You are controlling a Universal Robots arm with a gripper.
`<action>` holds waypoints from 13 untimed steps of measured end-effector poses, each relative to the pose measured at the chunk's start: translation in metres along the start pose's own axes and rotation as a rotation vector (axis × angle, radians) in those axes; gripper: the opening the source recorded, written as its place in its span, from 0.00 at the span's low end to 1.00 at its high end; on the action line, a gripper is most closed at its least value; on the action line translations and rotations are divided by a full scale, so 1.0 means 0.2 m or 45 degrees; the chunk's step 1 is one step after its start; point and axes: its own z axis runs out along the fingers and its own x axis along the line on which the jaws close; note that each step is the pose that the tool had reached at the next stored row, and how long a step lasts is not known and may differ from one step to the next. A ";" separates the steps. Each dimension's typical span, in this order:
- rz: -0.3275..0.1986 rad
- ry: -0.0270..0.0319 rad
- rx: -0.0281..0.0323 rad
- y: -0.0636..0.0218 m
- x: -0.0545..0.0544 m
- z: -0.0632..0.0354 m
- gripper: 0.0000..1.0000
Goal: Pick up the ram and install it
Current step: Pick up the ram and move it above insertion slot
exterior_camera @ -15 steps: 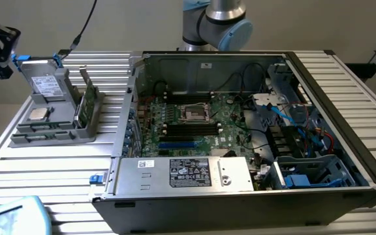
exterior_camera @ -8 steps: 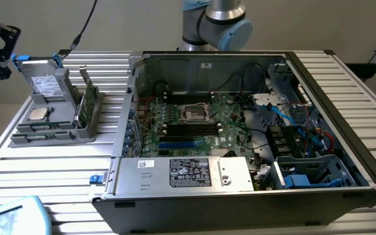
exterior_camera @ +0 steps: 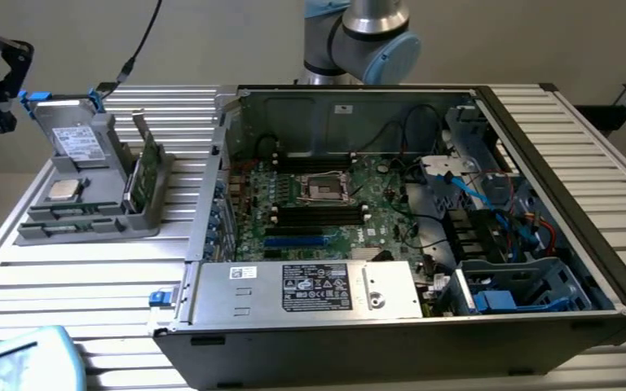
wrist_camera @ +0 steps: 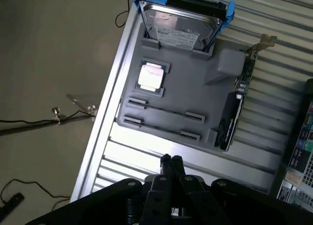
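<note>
Table (exterior_camera: 74,285), one tray (wrist_camera: 186,100), two closed fingers (wrist_camera: 166,167)

We saw a grey holder tray (wrist_camera: 190,95) on the slatted table (exterior_camera: 74,281), carrying a hard drive (wrist_camera: 178,29) in a blue caddy (wrist_camera: 231,11), a silver processor chip (wrist_camera: 150,77) and an upright expansion card (wrist_camera: 235,105), beside an open computer case (exterior_camera: 400,354).

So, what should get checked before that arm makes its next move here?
1. Gripper empty: ok, shut on nothing.
2. Jaws open for a pick: not ok, shut.
3. Ram spotted: ok; the grey tray's long grooves each hold a stick.
4. Computer case open, motherboard exposed: ok.
5. Gripper clear of the tray: ok, hovering apart from it.
</note>
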 end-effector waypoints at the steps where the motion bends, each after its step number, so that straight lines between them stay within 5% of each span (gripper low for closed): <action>1: -0.024 0.0014 0.0009 0.000 0.00 0.000 0.11; 13: -0.301 0.0178 0.0125 0.000 0.00 -0.001 0.11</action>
